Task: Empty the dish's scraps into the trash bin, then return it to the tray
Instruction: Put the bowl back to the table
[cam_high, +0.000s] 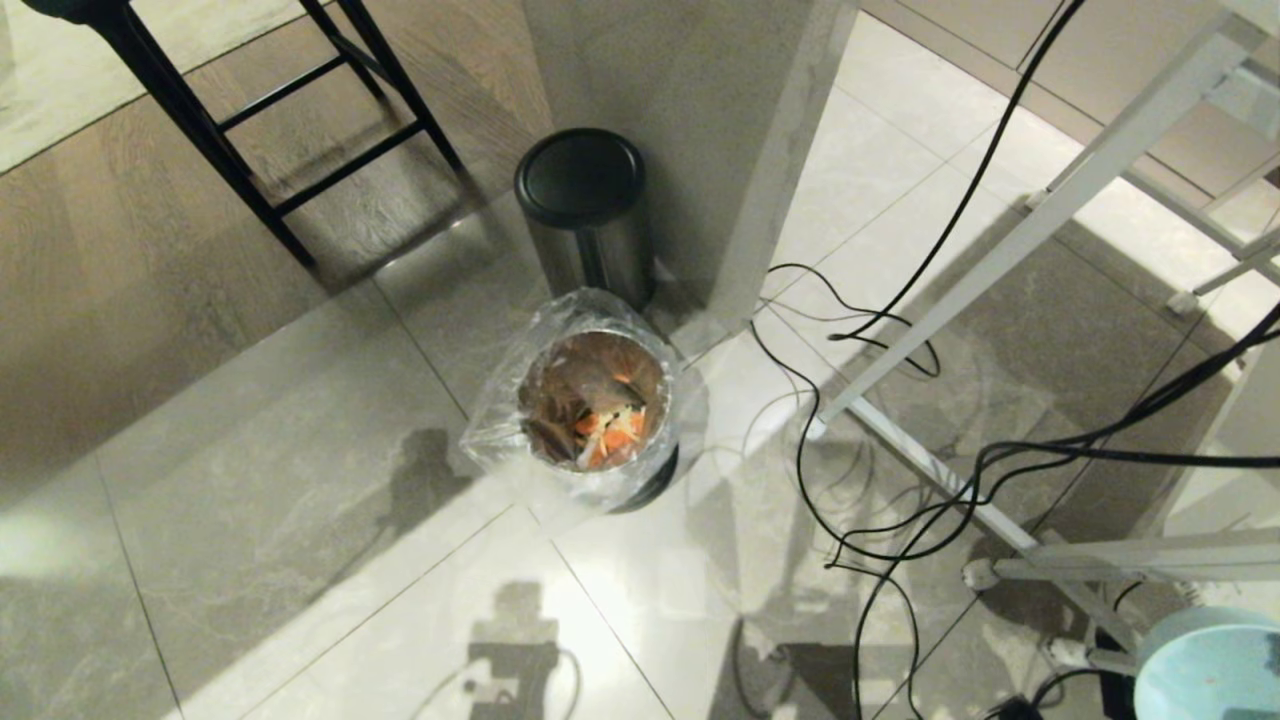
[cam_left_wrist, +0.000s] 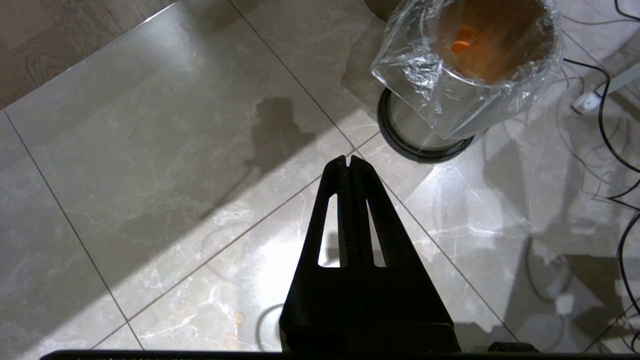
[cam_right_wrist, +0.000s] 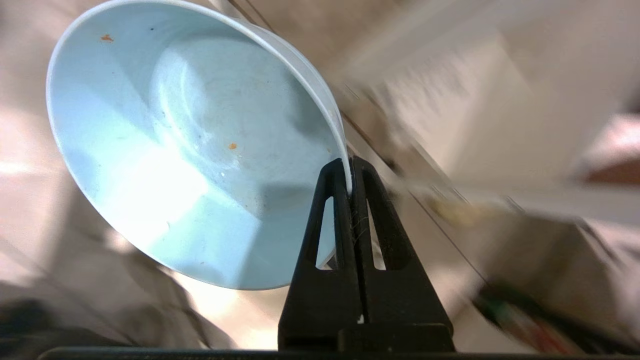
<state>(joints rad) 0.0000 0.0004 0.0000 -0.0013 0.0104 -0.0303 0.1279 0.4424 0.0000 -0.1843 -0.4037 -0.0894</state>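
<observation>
Right gripper (cam_right_wrist: 350, 167) pinching the emptied dish (cam_right_wrist: 190, 145) by its rim — keep it level heading back to the tray — scraps (cam_high: 608, 432) already in the bin (cam_high: 592, 400), center frame

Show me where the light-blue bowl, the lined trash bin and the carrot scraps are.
light-blue bowl (cam_right_wrist: 165, 165): right wrist view, inner floor.
lined trash bin (cam_high: 490, 425): head view, plastic liner at rim.
carrot scraps (cam_high: 612, 440): head view, orange slices inside bin.
</observation>
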